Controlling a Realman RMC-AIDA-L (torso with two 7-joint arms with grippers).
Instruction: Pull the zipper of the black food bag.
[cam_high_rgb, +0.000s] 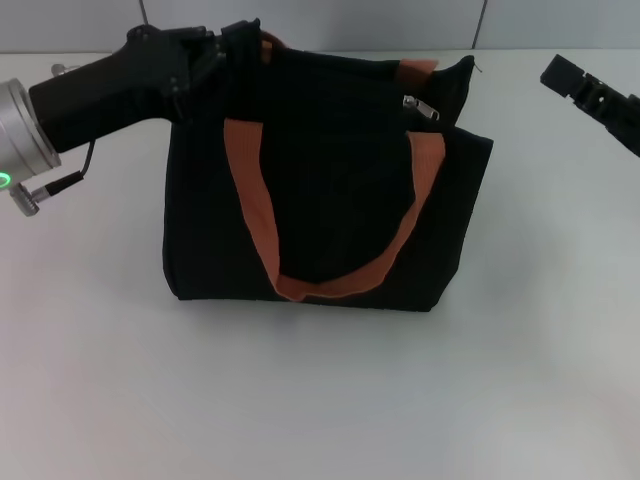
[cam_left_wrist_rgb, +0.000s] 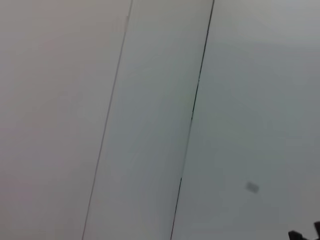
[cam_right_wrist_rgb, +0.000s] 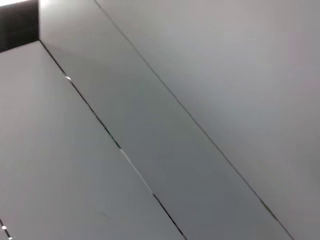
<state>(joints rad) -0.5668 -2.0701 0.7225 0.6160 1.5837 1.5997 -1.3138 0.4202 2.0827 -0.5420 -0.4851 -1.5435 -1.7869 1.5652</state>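
The black food bag (cam_high_rgb: 330, 190) stands upright in the middle of the white table, with one rust-orange handle strap (cam_high_rgb: 300, 250) hanging down its front. The small silver zipper (cam_high_rgb: 420, 107) lies on the bag's top near its right end. My left gripper (cam_high_rgb: 245, 42) is at the bag's top left corner, right against the fabric and the end of the back strap. My right gripper (cam_high_rgb: 562, 76) hangs in the air to the right of the bag, apart from it and from the zipper. Neither wrist view shows the bag, only grey wall panels.
The white table (cam_high_rgb: 320, 400) stretches bare in front of the bag and to both sides. A grey panelled wall (cam_high_rgb: 400, 25) runs close behind the bag. The left arm's silver wrist (cam_high_rgb: 25, 125) reaches in from the left edge.
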